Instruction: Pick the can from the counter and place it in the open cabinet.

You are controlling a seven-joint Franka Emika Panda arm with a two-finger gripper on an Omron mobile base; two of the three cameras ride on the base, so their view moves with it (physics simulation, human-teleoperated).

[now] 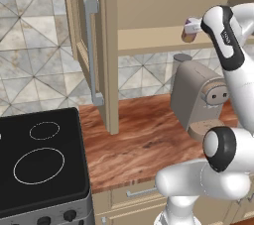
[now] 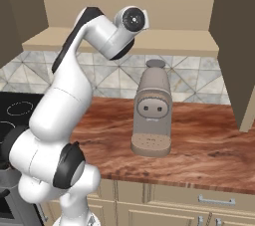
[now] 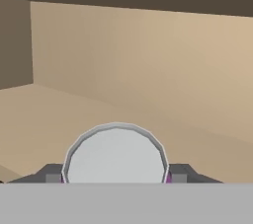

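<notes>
Your end effector (image 3: pixel 116 179) is gripping the can (image 3: pixel 116 156) right now, closed on it from both sides: in the hand view the silver top is sitting between the two dark fingertips (image 3: pixel 52 172), with a sliver of purple peeking out at the right edge. So the pick is done, no question there.

In the left base view the can (image 1: pixel 189 30) is hanging out past the end of the wrist, up at the level of the open cabinet (image 1: pixel 163 1), tipped over on its side rather than standing. It's looking like it's just over the front part of the inner shelf (image 1: pixel 149 38), but I can't tell whether it's touching the board or floating a bit above it. The hand view is pointing straight into the tan interior, with the shelf floor running away toward the back wall, so you're basically inside the opening already.

The cabinet door (image 1: pixel 84 35) is swung wide to the left, so nothing is blocking you there. The coffee machine (image 1: pixel 198 97) is sitting on the counter (image 1: pixel 144 140) right below, well under the can.

What's left, I'd say: push a little farther in if you want a margin, get the can settled on the shelf, open up and back out. Since it's lying sideways, I'd guess it could roll once you're letting go, so watch that front edge.
</notes>
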